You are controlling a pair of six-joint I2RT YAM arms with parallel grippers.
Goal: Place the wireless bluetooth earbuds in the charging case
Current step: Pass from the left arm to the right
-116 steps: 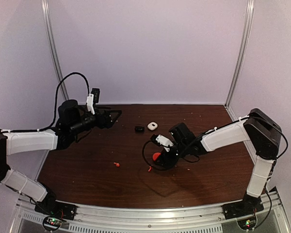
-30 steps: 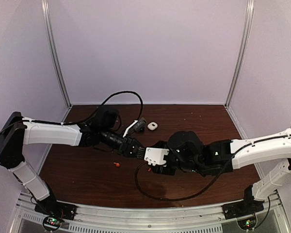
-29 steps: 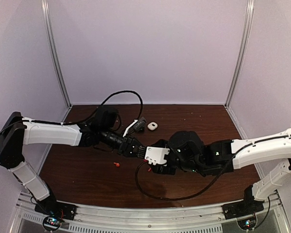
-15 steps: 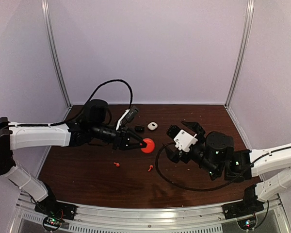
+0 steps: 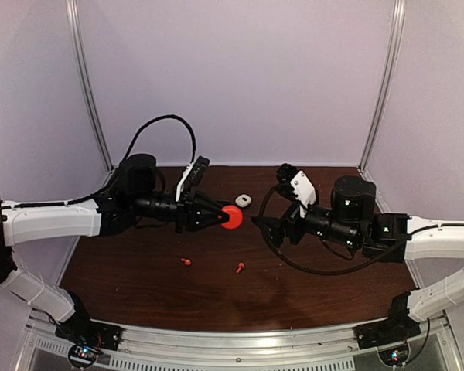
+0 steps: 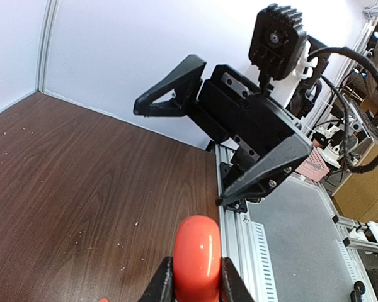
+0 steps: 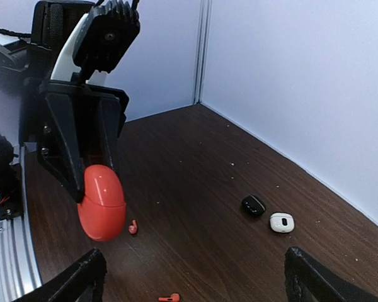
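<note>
Left tool pinches the red charging case above the tabletop — right tool stands spread wide, holding nothing. One red earbud and a second red earbud lie apart toward the near edge.

walls: pale lilac panels | corner posts: aluminium | table: dark wood grain | front rail: ribbed metal

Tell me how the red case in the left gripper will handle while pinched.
The red case looks glossy and rounded, so it is probably slippery and could pivot in the left gripper, which pinches it near one end. It shows no dent under the pinch, so it is likely rigid. Set down, its pebble shape might rock.
</note>
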